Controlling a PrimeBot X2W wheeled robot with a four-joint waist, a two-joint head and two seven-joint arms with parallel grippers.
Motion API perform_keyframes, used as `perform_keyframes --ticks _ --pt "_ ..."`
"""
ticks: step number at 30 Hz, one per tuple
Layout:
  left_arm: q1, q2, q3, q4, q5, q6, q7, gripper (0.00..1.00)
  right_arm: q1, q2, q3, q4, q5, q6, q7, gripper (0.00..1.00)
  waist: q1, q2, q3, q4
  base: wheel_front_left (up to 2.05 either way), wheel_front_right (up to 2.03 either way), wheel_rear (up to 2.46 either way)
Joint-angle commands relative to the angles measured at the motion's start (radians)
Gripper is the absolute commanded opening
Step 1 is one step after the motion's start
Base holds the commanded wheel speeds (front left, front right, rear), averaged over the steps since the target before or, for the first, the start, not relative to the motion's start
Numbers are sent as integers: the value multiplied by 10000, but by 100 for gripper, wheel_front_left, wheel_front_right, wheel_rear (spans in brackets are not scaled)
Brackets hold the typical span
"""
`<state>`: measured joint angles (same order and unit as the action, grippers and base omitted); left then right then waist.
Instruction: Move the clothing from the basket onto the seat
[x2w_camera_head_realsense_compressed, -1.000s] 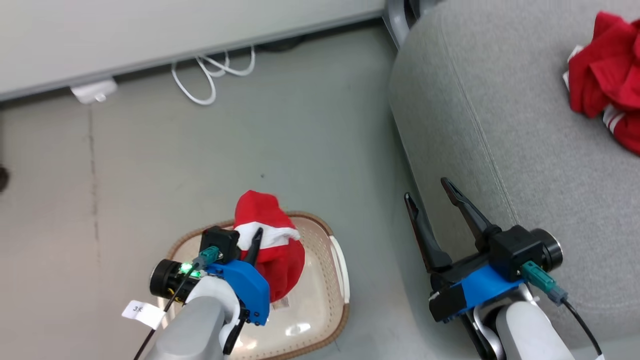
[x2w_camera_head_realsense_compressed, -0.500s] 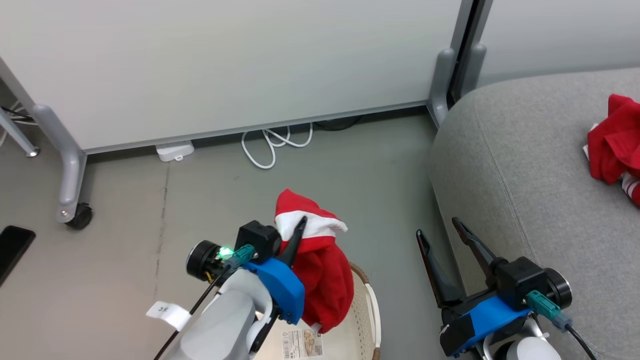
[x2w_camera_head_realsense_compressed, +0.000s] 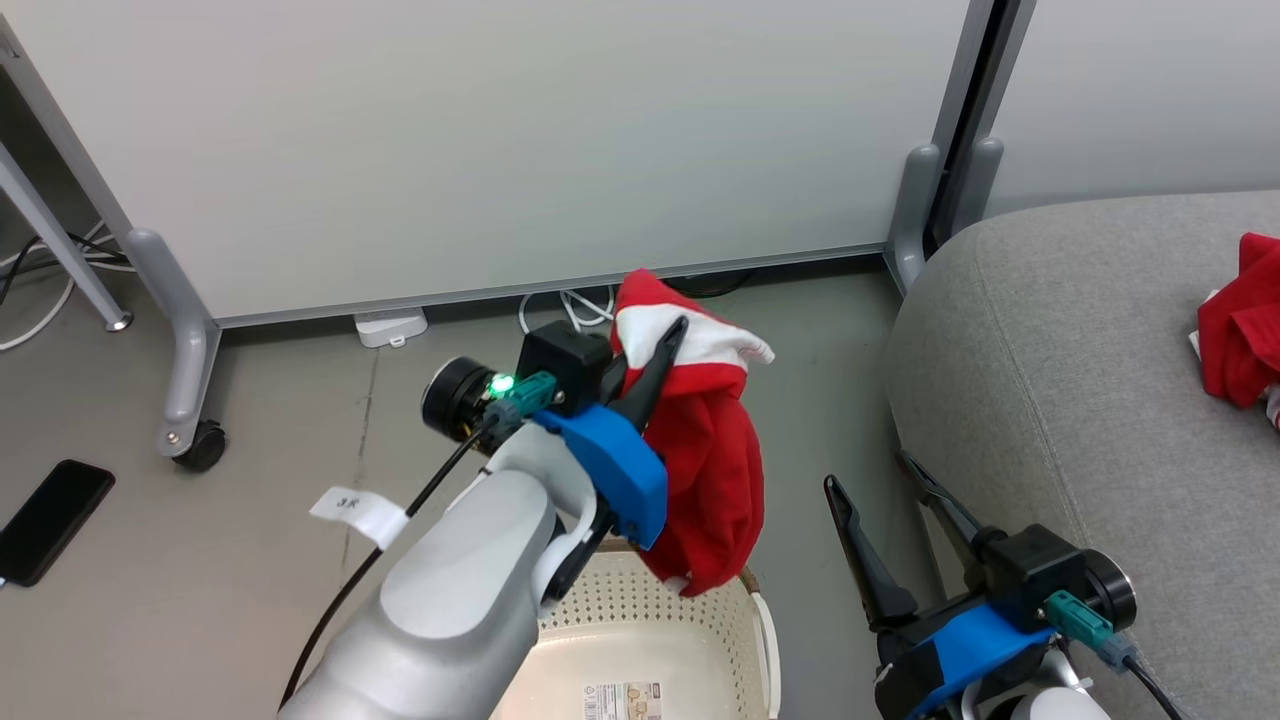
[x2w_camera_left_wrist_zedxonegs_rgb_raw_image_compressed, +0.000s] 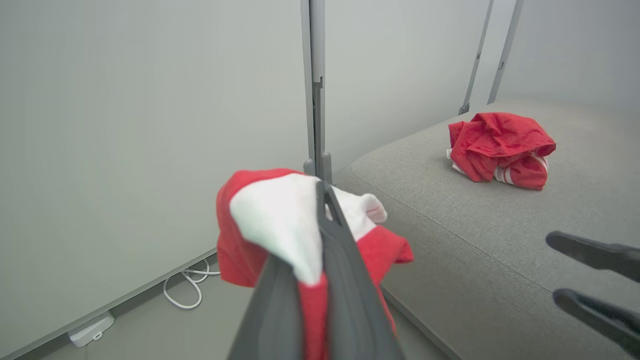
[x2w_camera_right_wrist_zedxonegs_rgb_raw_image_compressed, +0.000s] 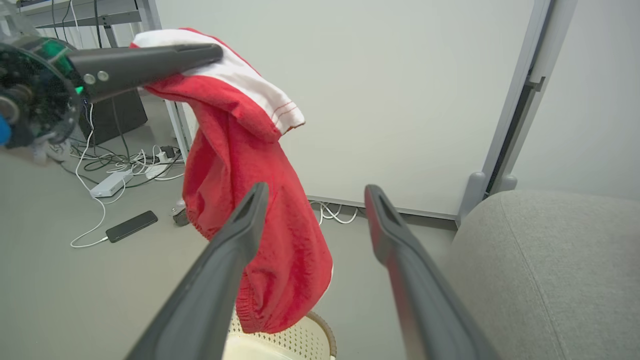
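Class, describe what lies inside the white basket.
Inside the basket, a printed label on its floor; no clothing seen. The left forearm covers its left part. The red garment hangs above.

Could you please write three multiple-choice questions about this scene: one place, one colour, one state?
1. Where does the loose red garment lie? A on the floor; B against the wall; C on the grey seat.
2. What colour is the band on the held garment in the left tool? A white; B blue; C yellow.
3. How is the right tool? A shut on cloth; B open, empty; C shut, empty.
Key: 1 C, crumpled there; 2 A, white shows at the tip; 3 B, a wide gap holds nothing.
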<state>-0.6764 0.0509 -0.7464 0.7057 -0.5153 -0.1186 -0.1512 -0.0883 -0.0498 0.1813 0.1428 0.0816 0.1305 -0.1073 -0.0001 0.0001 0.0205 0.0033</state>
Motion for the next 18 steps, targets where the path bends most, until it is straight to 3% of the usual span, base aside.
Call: perform_keyframes --ticks 1,18 --pt "-181 0 -59 -120 -114 87 89 0 133 -11 22 -48 27 5 14 100 1 -1 -21 16 0 0 0" --pt "-719 -1 -706 -459 -734 507 336 0 -257 -11 581 135 245 5 0 100 1 -1 -28 24 0 0 0"
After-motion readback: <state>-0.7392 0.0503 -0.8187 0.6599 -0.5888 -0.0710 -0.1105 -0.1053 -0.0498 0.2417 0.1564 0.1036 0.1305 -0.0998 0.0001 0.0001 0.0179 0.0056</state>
